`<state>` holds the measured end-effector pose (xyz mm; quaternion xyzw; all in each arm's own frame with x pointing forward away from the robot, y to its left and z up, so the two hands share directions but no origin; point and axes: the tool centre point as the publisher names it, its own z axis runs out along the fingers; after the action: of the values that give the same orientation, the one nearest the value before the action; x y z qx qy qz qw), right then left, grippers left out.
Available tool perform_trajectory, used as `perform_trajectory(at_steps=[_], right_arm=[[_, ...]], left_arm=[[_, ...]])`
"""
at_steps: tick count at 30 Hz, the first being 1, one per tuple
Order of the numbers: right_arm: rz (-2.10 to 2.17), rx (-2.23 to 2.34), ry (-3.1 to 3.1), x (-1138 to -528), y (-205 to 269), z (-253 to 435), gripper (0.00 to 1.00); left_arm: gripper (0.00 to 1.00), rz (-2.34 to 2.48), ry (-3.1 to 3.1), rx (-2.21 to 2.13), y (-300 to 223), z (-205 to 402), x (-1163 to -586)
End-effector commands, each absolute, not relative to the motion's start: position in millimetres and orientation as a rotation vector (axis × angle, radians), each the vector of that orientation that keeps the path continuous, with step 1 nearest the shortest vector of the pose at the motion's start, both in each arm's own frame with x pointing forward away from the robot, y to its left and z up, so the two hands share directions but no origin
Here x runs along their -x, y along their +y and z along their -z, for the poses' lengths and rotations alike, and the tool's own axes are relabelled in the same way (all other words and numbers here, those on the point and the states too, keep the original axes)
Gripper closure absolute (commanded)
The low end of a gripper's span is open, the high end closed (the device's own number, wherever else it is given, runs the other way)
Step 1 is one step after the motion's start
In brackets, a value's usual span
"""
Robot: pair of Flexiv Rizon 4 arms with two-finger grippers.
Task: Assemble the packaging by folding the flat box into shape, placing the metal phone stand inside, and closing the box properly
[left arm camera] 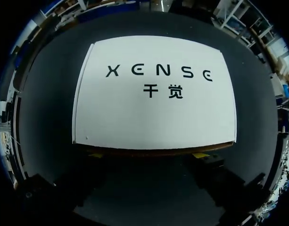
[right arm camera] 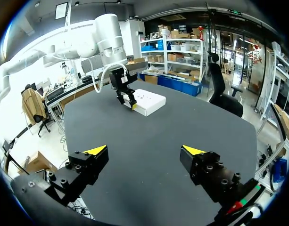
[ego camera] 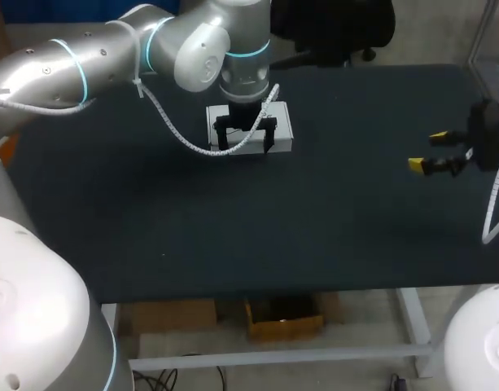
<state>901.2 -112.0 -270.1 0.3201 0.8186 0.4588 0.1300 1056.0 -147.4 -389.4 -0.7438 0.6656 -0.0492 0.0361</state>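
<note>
Now, starting at the left with the left arm [ego camera: 86, 65]: comes in from the left edge, stretches over the dark table top [ego camera: 233, 228] and points straight down at the far middle. On to the left gripper [ego camera: 247, 148] below that wrist: opened wide, with fingers nearly a box-width apart, both set along the near side of the white box [ego camera: 282, 122] rather than on opposite faces. Same story from the left wrist camera: just slivers of the yellow tips [left arm camera: 98, 154] peeking out low by the box's near edge, with most of each finger lost in shadow; can't say whether touching. As for the box itself: closed up, with lid flat and dark print across the top, sitting square on the table at the far middle, right under the left wrist. Moving right across a long stretch of dark surface to the right gripper [ego camera: 432, 155]: hangs above the table near its right edge, well apart from the box, with fingers spread wide and pointing leftward. Backed up through the right wrist camera: with yellow tips far apart over the table, the box well ahead and the left gripper perched at one side of it.
</note>
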Motion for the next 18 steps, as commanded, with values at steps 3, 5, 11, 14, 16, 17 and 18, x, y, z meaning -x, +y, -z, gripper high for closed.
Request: perform_trajectory(at_steps=[3, 5, 11, 14, 16, 17, 18], right_arm=[[-1.344, -0.924, 2.375, -899.4, -113.7, 270.3, 0.0], [-1.344, -0.924, 2.375, -899.4, -113.7, 270.3, 0.0], [-1.344, -0.924, 2.375, -899.4, -113.7, 270.3, 0.0], [-1.344, -0.924, 2.375, -899.4, -113.7, 270.3, 0.0], [-1.344, -0.924, 2.375, -899.4, -113.7, 270.3, 0.0], [-1.344, -0.924, 2.375, -899.4, -113.7, 270.3, 0.0], [-1.344, -0.924, 2.375, -899.4, -113.7, 270.3, 0.0]], left_arm=[[0.0, 0.119, 2.06, 2.289, -148.5, 391.1, -1076.5], [0.0, 0.119, 2.059, 2.289, -147.2, 390.7, -1081.6], [0.0, 0.118, 2.071, 2.29, -145.5, 387.7, -1100.9], [0.0, 0.116, 2.079, 2.287, -144.3, 386.0, -1108.9], [0.0, 0.117, 2.083, 2.289, -142.6, 384.9, -1114.5], [0.0, 0.122, 2.09, 2.29, -141.8, 384.1, -1116.6], [0.0, 0.122, 2.089, 2.29, -141.2, 383.3, -1118.5]])
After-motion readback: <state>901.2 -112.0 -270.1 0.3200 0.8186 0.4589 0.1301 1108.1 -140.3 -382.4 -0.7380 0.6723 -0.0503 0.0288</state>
